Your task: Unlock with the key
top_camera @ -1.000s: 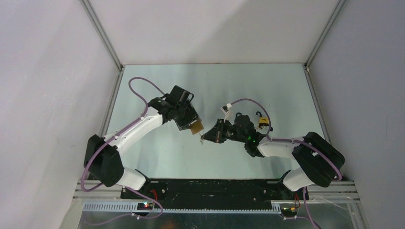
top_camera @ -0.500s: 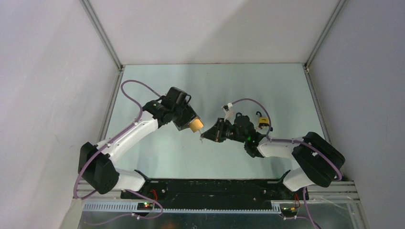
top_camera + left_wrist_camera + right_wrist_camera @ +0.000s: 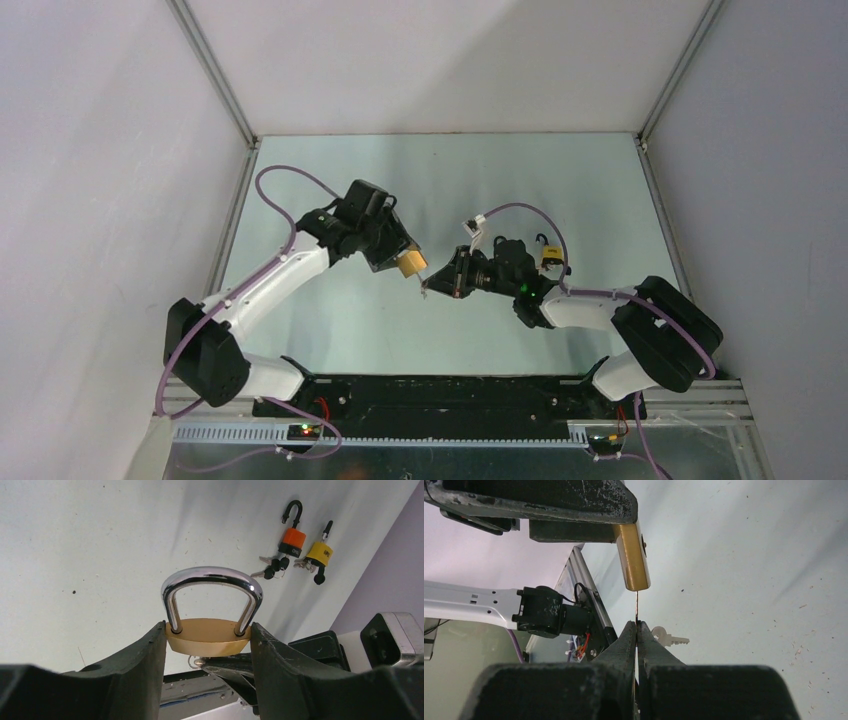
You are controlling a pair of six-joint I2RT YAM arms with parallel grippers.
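— Between the black fingers of the left gripper sits the brass padlock with a chrome shackle. The jaws are clamped on its two narrow sides, so the shackle points away and the underside is free. Why is it held so?

— Because the keyhole is in that underside, and it faces the right gripper. The jaws there are pressed tight on the thin silver key, with the blade in line with the lock body.

— Does the blade sit in the hole?

— Its tip meets the brass bottom; whether it is inside, the wrist view does not tell. A second small silver key hangs beside the fingers, probably on the same ring.

— And both are lifted above the pale table?

— It seems so, which gives room to push and turn. Farther off, an orange padlock and a yellow padlock lie on the table with their keys; the orange one's shackle is open.
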